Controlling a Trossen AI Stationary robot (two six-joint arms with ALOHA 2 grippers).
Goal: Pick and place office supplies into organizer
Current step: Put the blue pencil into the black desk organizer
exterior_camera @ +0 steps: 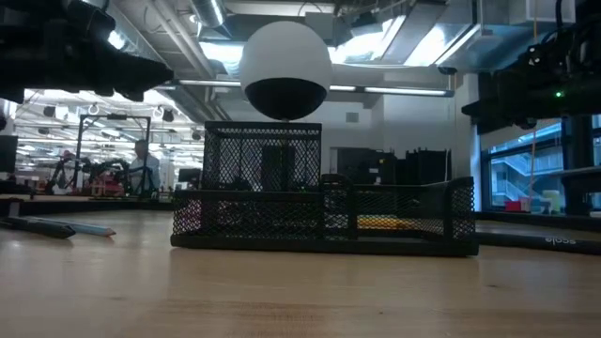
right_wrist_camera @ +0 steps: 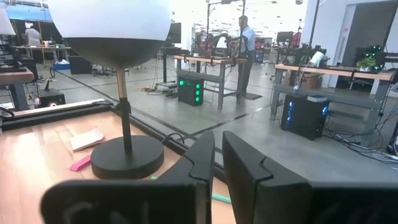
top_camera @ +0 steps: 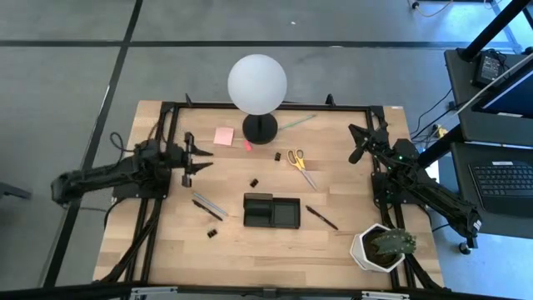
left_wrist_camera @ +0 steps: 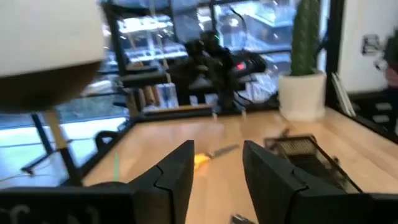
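Observation:
The black two-compartment organizer (top_camera: 271, 211) (exterior_camera: 324, 221) stands on the wooden table, near the middle of its near side. Loose on the table lie the yellow-handled scissors (top_camera: 300, 162), a pink sticky-note pad (top_camera: 223, 136), a thin green stick (top_camera: 296, 122), small black binder clips (top_camera: 253, 182) (top_camera: 278, 155) (top_camera: 212, 232), a dark pen (top_camera: 321, 217), and another pen with a silvery strip (top_camera: 208, 205). My left gripper (top_camera: 205, 158) (left_wrist_camera: 217, 152) hovers open over the table's left side, pointing level toward the right, with nothing between its fingers. My right gripper (top_camera: 358, 142) (right_wrist_camera: 218, 140) waits shut and empty at the far right.
A white globe lamp (top_camera: 257, 83) stands on a black round base (top_camera: 260, 127) at the far middle, close to the pad and the green stick. A potted plant in a white pot (top_camera: 381, 247) sits at the near right corner. A black frame (top_camera: 166, 107) rims the table.

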